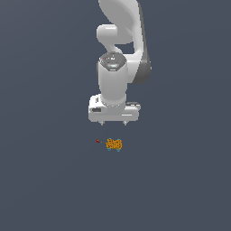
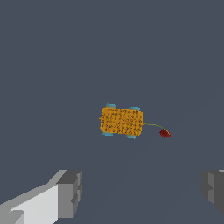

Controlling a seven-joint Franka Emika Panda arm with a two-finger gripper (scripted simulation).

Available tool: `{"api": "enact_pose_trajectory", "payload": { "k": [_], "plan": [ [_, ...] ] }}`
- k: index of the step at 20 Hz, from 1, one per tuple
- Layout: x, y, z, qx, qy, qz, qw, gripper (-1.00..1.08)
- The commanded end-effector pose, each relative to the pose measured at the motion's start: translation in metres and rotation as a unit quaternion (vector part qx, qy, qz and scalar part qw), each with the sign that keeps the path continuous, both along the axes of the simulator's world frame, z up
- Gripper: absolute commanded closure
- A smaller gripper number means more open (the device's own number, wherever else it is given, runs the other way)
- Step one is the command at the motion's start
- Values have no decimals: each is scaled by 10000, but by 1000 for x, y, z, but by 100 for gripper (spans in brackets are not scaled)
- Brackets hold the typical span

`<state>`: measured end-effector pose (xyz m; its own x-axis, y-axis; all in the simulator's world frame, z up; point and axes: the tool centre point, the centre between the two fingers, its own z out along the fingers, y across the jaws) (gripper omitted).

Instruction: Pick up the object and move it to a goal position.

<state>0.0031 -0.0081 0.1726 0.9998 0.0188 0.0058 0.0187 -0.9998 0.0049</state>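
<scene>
Exterior view: white Panda arm (image 1: 118, 40) coming down from the frame's upper edge, wrist vertical, gripper (image 1: 113, 122) pointing down at a plain dark grey floor (image 1: 45, 180). Two short fingertips (image 1: 102, 122) poking out under the hand body, spread toward its two ends. Nothing between them.

Orange block (image 1: 114, 144) lying flat on the floor, below the gripper in this view, clear gap between the two, no contact. Roughly in line with the hand's centre. Lumpy, dark speckle pattern, cyan specks at the corners. Far smaller than the hand.

Red dot (image 1: 97, 141) just beside the block, on the exterior view's left of it, not touching. Smaller than the block.

Wrist view: same block (image 2: 122, 121) seen from above, long axis running across the line between the fingers... correction, roughly parallel to it. Cyan bits at all four corners. Red dot (image 2: 165, 133) close to one short end of the block, thin curved line joining the two. Grey finger pads (image 2: 70, 192) at opposite sides of the frame, wide apart, gripper (image 2: 142, 190) open and empty. Block sitting away from the pads, not between them, no contact with either. Floor (image 2: 52, 65) bare grey all round the block.
</scene>
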Motion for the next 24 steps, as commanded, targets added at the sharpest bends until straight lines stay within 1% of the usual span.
{"api": "enact_pose_trajectory", "payload": {
  "k": [1, 4, 11, 18, 24],
  "plan": [
    [0, 0, 0, 0, 0, 0, 10000, -92],
    [1, 0, 2, -21, -29, 44, 10000, -92],
    [10, 4, 15, -145, -211, 261, 9993, -92],
    [10, 3, 13, -144, -202, 310, 9992, -92],
    [11, 2, 8, -162, -184, 617, 9978, -92]
  ]
}}
